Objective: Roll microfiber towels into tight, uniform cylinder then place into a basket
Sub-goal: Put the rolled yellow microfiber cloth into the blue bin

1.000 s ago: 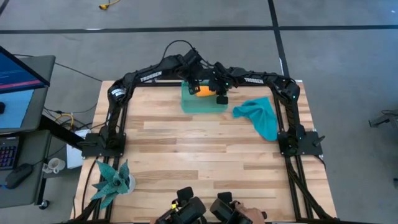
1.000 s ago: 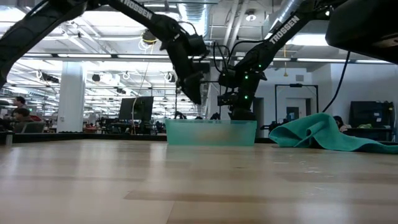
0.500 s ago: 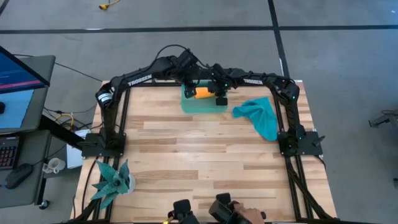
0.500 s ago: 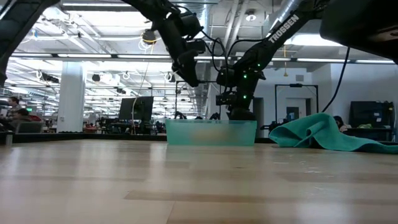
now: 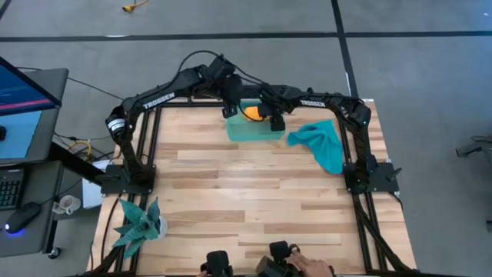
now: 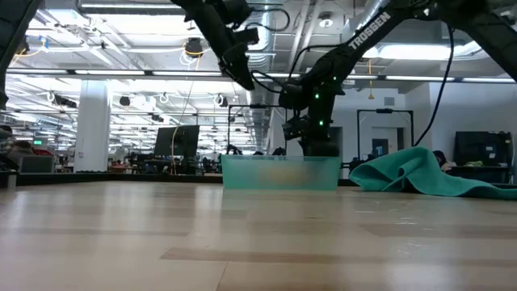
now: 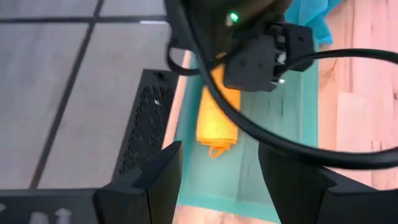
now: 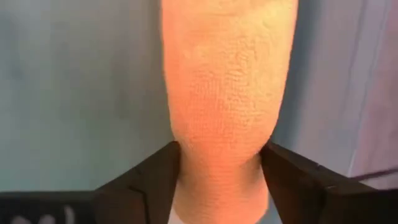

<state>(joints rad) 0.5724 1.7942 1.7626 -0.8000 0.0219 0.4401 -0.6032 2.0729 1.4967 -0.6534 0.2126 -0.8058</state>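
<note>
The orange towel (image 5: 251, 112) lies rolled up in the sea-green basket (image 5: 254, 132) at the table's far edge, lengthwise along its floor (image 7: 217, 118). My right gripper (image 8: 217, 158) reaches down into the basket, open, one finger on each side of the roll (image 8: 227, 93). My left gripper (image 7: 217, 155) hangs open above the basket's far left corner (image 5: 231, 108), with nothing between its fingers. The teal towel (image 5: 323, 145) lies crumpled on the table right of the basket. My right gripper's fingers (image 8: 158, 180) stand across the right end of the orange roll (image 8: 217, 143), pointing steeply down. Whether they touch its sides I cannot tell. The roll rests on the basket's floor.
A black frame (image 7: 143, 130) runs behind the basket along the far edge. A spiky teal plant (image 5: 138, 223) stands at the near left corner. A person's hand (image 5: 307, 268) shows at the near edge. Bare wood (image 5: 246, 185) fills the table's middle.
My left gripper has risen from just over the basket and drawn back toward the far left, staying open. My right gripper has stayed down in the basket at the orange roll.
</note>
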